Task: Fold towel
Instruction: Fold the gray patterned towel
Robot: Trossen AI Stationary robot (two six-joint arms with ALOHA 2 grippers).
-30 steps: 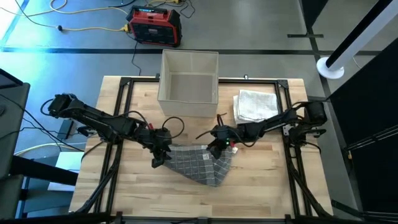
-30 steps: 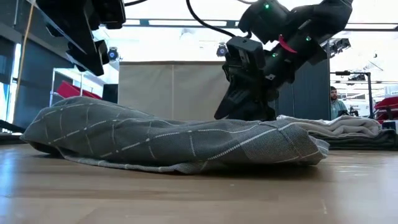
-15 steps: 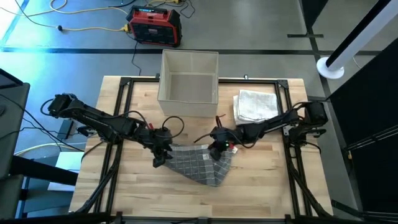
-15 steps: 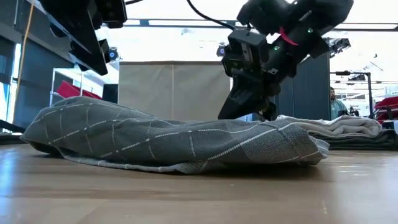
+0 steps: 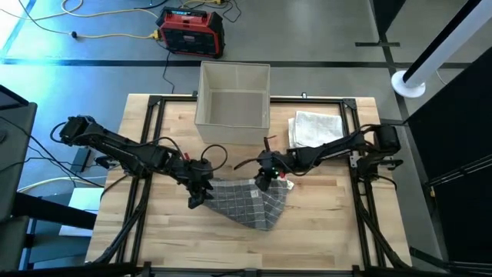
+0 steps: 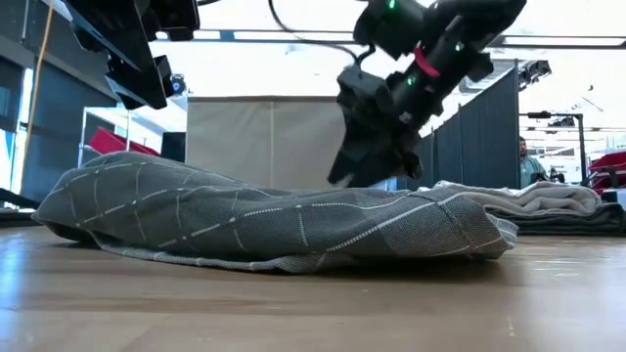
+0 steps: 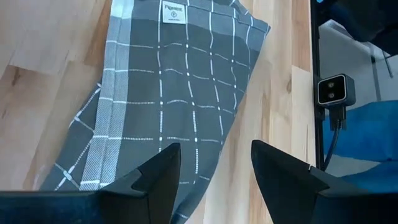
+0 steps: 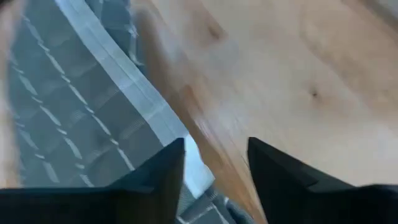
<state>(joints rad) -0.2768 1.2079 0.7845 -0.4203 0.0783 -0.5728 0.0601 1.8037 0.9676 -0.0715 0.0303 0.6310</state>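
The grey checked towel (image 5: 250,201) lies crumpled and partly folded on the wooden table (image 5: 330,223); in the low view it is a low mound (image 6: 274,220). My left gripper (image 5: 198,192) hangs open above the towel's left end (image 7: 180,93), well clear of it (image 6: 137,68). My right gripper (image 5: 263,177) stands open just above the towel's far right part (image 8: 68,106), near a striped hem. In the low view it (image 6: 354,168) is off the cloth.
A beige open box (image 5: 233,104) stands at the table's far edge, behind the towel. A folded white towel (image 5: 315,129) lies at the far right, just beyond my right arm. Bare wood lies in front of the towel toward the near edge.
My right gripper has opened at the towel's far right part, shifting a little toward the table's far edge. The towel stays where it lay, its shape unchanged.
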